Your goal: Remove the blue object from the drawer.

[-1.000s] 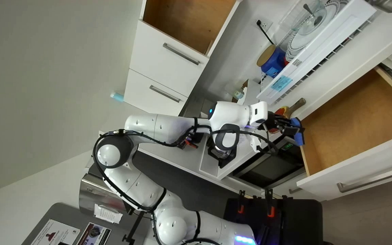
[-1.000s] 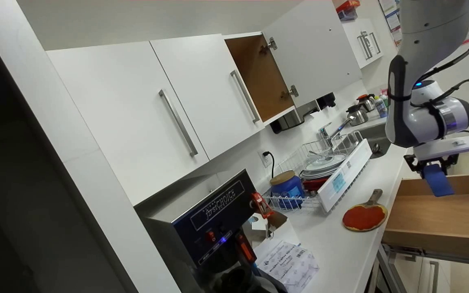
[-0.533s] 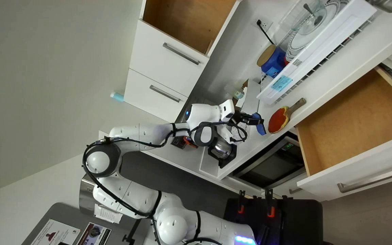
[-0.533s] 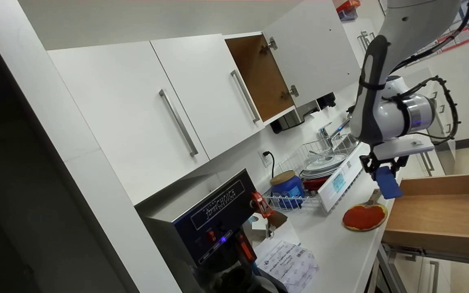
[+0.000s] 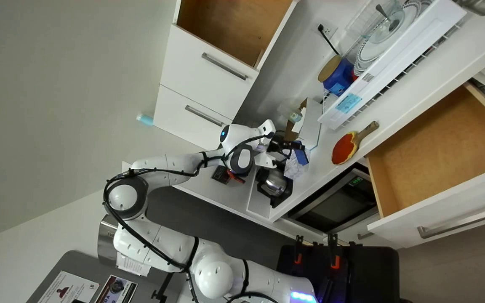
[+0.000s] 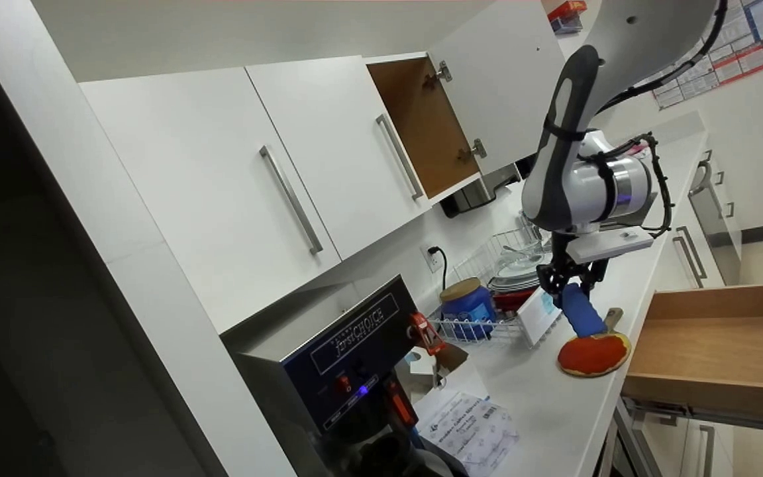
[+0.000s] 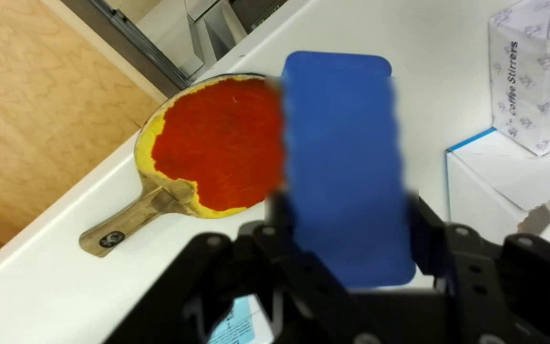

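Observation:
The blue object is a rounded blue block, shown in both exterior views (image 5: pixel 301 156) (image 6: pixel 583 315) and large in the wrist view (image 7: pixel 342 134). My gripper (image 6: pixel 573 281) is shut on its sides, as the wrist view also shows (image 7: pixel 349 210). The block hangs in the air over the white counter, pointing downward at a tilt. The drawer (image 5: pixel 449 155) is pulled open, with a bare light-brown wooden inside, also seen in an exterior view (image 6: pixel 712 354). In the wrist view, part of the drawer (image 7: pixel 41 110) shows at the upper left. My gripper is beside the drawer, not over it.
A red paddle (image 6: pixel 592 358) lies on the counter by the drawer. A dish rack (image 6: pixel 481 329) holds plates and a blue jar (image 6: pixel 467 308). White boxes (image 7: pixel 533 76) and a steel pot (image 5: pixel 275 183) stand on the counter. An upper cabinet door (image 6: pixel 494 86) hangs open.
My gripper has carried the blue block from beside the drawer's edge across the counter, past the paddle, toward the white boxes. The block stays held. The drawer has not moved.

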Robot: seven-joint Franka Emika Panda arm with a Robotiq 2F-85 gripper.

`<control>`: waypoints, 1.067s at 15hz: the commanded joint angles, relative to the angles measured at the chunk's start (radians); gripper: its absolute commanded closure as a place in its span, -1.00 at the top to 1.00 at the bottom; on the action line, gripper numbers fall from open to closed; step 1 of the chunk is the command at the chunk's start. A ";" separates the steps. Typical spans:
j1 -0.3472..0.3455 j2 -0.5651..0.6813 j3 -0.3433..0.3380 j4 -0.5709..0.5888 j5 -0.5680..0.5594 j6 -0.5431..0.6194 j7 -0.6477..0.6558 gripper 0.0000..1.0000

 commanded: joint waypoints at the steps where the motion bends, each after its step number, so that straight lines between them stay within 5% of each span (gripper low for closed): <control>1: 0.011 0.047 0.007 0.076 -0.038 -0.091 -0.056 -0.29; 3: 0.021 0.081 0.011 0.105 -0.064 -0.111 -0.077 -0.29; 4: 0.110 0.099 -0.070 0.117 -0.076 -0.115 -0.086 -0.29; 7: 0.153 0.169 -0.087 0.158 -0.099 -0.116 -0.124 -0.29; 16: 0.168 0.364 -0.076 0.283 -0.182 -0.118 -0.146 -0.29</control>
